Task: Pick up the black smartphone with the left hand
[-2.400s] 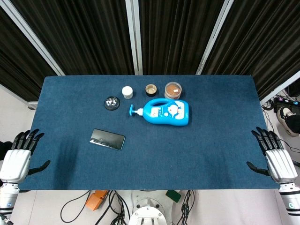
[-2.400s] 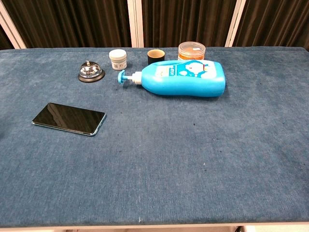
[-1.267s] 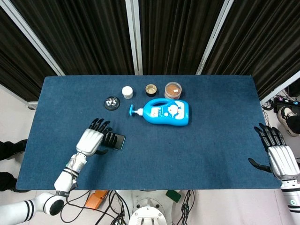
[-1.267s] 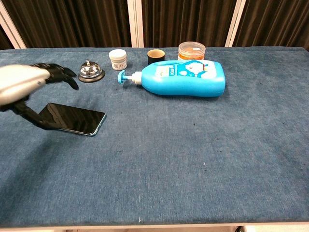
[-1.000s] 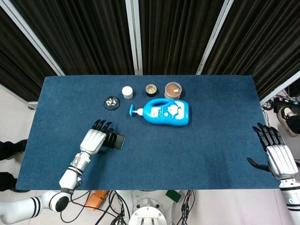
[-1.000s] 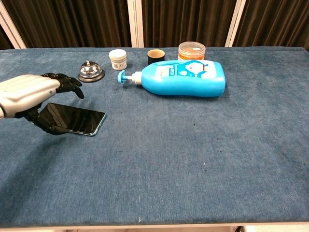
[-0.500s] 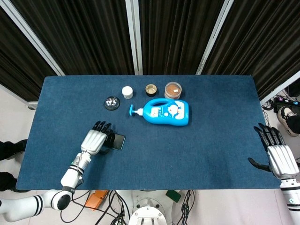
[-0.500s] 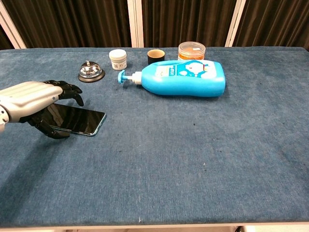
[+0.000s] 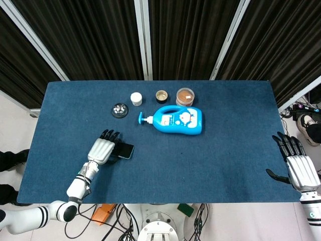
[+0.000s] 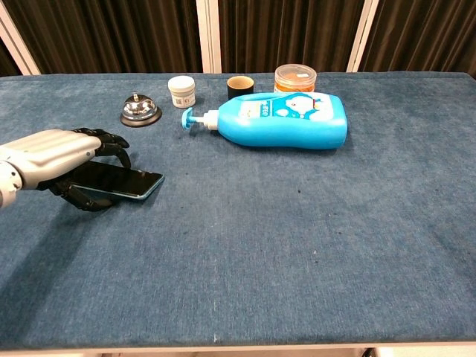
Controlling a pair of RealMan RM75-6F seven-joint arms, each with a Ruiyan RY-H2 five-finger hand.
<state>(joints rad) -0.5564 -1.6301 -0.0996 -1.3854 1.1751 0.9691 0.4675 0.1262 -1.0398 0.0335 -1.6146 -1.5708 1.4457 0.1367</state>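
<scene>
**Robot test lab, not a home**

We read this as a lab w/ a staged test bench. We see a table [image 9: 225, 150] covered edge to edge in blue cloth, black pleated curtains [image 9: 190, 35] w/ metal frame bars [image 9: 143, 37] behind it, loose cables [image 9: 125, 221] and a robot base on the floor below. A robot hand [image 9: 300, 168] waits at the table's edge.

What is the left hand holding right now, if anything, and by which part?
The left hand grips the black smartphone by its left end, fingers over the top and thumb beneath; the phone looks tilted, barely off the cloth. The right hand holds nothing.
</scene>
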